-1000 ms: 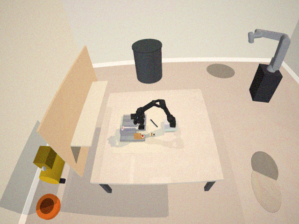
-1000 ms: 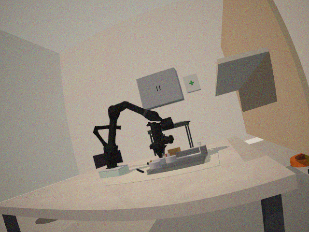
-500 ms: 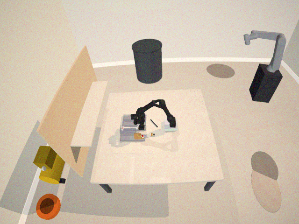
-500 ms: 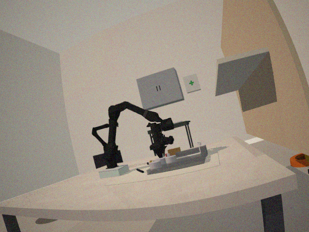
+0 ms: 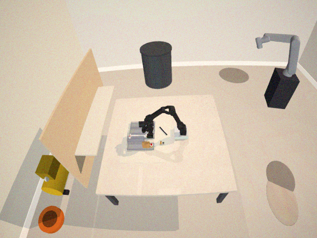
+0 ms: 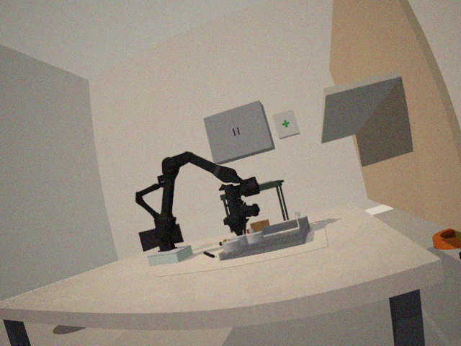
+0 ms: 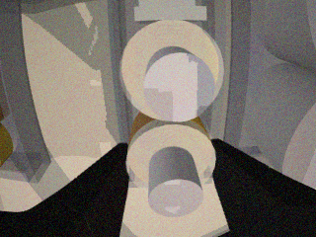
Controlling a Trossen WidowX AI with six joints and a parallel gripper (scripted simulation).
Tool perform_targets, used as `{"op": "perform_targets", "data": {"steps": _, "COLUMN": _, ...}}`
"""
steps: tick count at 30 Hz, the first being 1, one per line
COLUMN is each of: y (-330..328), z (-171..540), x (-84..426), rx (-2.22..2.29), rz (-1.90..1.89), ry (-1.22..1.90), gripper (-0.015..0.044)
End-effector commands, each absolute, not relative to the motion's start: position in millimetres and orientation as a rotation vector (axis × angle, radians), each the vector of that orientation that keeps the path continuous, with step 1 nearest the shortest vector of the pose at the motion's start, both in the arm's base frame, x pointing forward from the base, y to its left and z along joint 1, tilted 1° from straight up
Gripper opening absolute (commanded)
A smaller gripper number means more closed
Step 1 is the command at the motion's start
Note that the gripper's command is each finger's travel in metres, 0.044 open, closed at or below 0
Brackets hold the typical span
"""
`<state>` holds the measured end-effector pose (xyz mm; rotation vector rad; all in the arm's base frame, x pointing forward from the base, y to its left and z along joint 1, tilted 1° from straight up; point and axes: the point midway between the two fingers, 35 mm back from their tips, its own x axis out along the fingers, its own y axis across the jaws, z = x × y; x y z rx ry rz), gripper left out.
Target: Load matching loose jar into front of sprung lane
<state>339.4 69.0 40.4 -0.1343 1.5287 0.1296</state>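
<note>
My gripper (image 5: 150, 136) (image 6: 240, 233) (image 7: 169, 149) is shut on a jar (image 7: 136, 160) with a cream lid and a grey round knob, low at the front of the grey rack (image 5: 132, 149) (image 6: 275, 246). A second jar (image 7: 133, 69) with the same kind of lid stands in the lane directly behind it. The two look close together or touching, with amber glass showing between them. The pale pusher plate (image 7: 170, 12) is behind the second jar, close against it. The lane walls run on both sides. Whether the held jar's base rests on the lane floor, and the front stop, cannot be made out.
A neighbouring lane on the right in the wrist view holds a pale round container (image 7: 302, 148); an amber thing (image 7: 5, 143) is at the left edge. A brown block (image 5: 146, 144) (image 6: 259, 225) is at the rack's other side. A black stick (image 5: 163, 130) (image 6: 209, 254) lies near the arm's base.
</note>
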Motion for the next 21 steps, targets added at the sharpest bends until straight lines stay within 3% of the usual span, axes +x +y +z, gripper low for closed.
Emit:
{"op": "perform_targets", "data": {"steps": 1, "y": 69.0, "z": 39.1, "x": 342.6, "rx": -0.137, "rz": 0.129, "ry": 1.515, "gripper": 0.0000}}
{"op": "perform_targets", "data": {"steps": 21, "y": 68.5, "z": 37.0, "x": 340.0, "rx": -0.137, "rz": 0.129, "ry": 1.515, "gripper": 0.0000}}
